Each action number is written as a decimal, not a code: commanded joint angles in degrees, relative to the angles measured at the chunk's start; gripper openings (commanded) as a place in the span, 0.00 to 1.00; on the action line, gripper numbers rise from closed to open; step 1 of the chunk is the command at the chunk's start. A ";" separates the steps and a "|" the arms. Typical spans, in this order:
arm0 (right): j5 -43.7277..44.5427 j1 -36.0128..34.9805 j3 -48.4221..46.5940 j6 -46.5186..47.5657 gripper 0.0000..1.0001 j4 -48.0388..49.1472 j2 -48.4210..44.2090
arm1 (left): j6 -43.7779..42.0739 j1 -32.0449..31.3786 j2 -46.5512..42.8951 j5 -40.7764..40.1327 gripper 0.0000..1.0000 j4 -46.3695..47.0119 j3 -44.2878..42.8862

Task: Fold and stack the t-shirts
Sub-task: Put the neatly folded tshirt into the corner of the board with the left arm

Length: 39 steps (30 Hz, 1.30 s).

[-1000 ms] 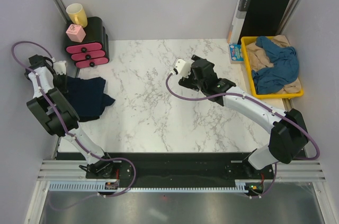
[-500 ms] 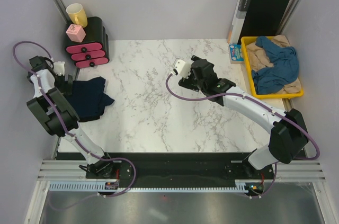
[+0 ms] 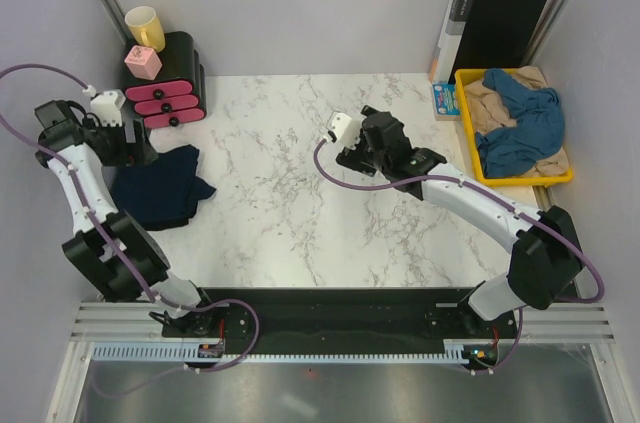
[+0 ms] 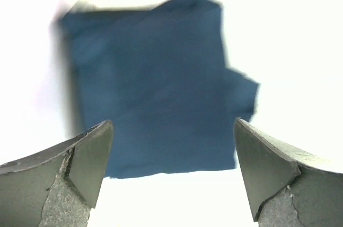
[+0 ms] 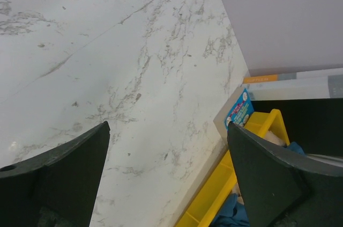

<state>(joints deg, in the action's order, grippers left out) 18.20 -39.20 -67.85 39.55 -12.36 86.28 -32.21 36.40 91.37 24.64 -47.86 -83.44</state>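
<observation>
A dark navy t-shirt (image 3: 160, 186) lies folded flat near the table's left edge; in the left wrist view the navy t-shirt (image 4: 155, 87) fills the middle. My left gripper (image 3: 138, 148) hangs above its far edge, open, with nothing between the jaws (image 4: 171, 122). A medium-blue t-shirt (image 3: 520, 123) lies crumpled over a beige one (image 3: 487, 103) in the yellow tray (image 3: 520, 181) at the right. Over bare marble at mid-table, my right gripper (image 3: 372, 123) is open and empty (image 5: 167, 125), with the tray (image 5: 214, 195) showing low and to the right of it.
A black, orange-edged folder (image 3: 495, 23) leans on the back wall behind the tray. A small blue card (image 3: 445, 98) lies by the tray's left end. Pink drawers (image 3: 165, 83) with a yellow mug (image 3: 145, 25) and a pink cube (image 3: 142, 63) stand at back left, close to my left gripper.
My left gripper has opened and risen above the navy t-shirt, its arm swinging outward to the left. The shirt stays flat. The right arm has not moved.
</observation>
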 commanded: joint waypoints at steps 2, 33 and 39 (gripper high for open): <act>-7.38 0.09 -4.12 -11.21 0.98 -6.26 -3.40 | 13.38 -2.38 -7.25 25.28 1.00 -4.44 -3.75; -0.18 8.18 -8.26 -31.46 0.98 -16.82 -19.66 | 19.37 -24.98 -31.08 -1.00 1.00 11.12 8.29; -1.32 8.26 -8.17 -31.64 0.98 -17.08 -19.92 | 19.90 -25.15 -31.61 -0.12 1.00 11.38 9.08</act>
<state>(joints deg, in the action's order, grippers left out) 17.82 -30.89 -76.09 9.15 -29.26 67.66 -14.46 11.49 60.99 24.05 -38.76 -74.06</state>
